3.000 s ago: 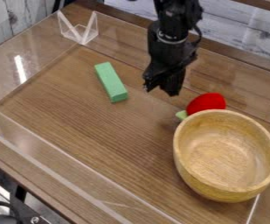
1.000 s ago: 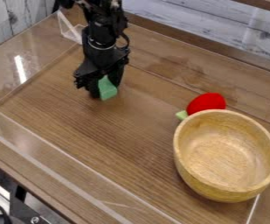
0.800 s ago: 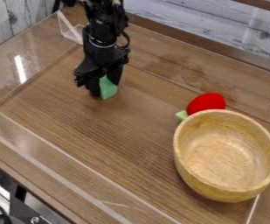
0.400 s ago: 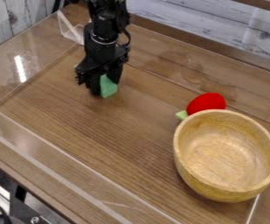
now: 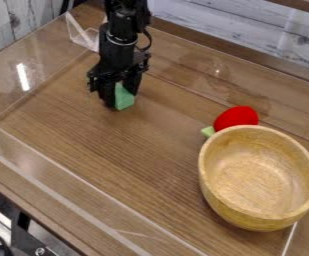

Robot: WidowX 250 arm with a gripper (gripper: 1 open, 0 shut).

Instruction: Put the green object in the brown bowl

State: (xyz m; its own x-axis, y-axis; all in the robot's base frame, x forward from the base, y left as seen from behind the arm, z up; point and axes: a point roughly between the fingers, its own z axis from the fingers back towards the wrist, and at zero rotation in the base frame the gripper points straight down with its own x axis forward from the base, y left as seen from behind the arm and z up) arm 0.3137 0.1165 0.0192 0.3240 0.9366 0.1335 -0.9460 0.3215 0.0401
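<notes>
The gripper [image 5: 117, 92] is pointing straight down at the table [image 5: 130, 190], at roughly 10 o'clock in the view, and its 2 black fingers are standing on either side of the green object [image 5: 123, 98]. The jaws are sitting partway apart with the block between them; whether they are already pressing on it I cannot tell, since the fingers are hiding most of the block and only its lower end is showing. The block is apparently still resting on the wood. The brown bowl [image 5: 260, 178] is sitting empty at about 4 o'clock, well apart from the gripper. A red fruit-like toy [image 5: 234, 119] is lying just beside the bowl's rim at the bowl's 11 o'clock, on the line between block and bowl. In my judgement the step in hand is the grasp. Risks: the narrow bar is possibly being caught off-centre, so it could pivot or slip during the lift; a low carry could strike the red toy or the bowl's thick rim; and an early release could drop the bar outside the bowl.
</notes>
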